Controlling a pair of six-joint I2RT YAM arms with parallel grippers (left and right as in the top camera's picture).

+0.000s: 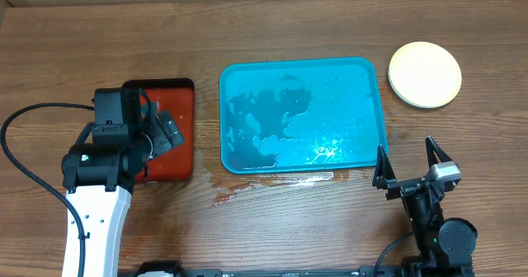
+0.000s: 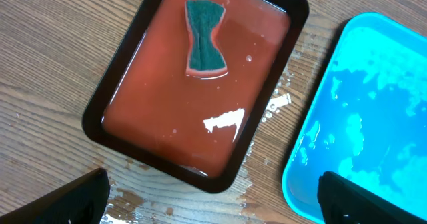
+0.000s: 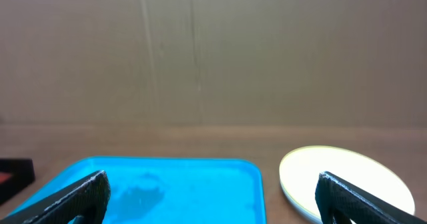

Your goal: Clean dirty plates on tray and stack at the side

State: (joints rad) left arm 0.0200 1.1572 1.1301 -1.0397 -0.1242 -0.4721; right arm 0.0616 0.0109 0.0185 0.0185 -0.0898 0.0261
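The turquoise tray (image 1: 375,104) lies in the middle of the table, wet and holding no plates; it also shows in the left wrist view (image 2: 313,151) and the right wrist view (image 3: 200,184). The plates (image 1: 425,73) are stacked at the back right, yellow-green rim, pale top; the stack also shows in the right wrist view (image 3: 333,171). My left gripper (image 2: 212,207) is open and empty above the red tray. My right gripper (image 1: 407,163) is open and empty near the tray's front right corner.
A red tray with a black rim (image 1: 177,149) stands left of the turquoise tray, filled with water, with a green sponge (image 2: 203,39) lying in it. Water is spilled on the table (image 1: 264,186) in front of the trays. A cardboard wall (image 3: 213,51) stands behind the table.
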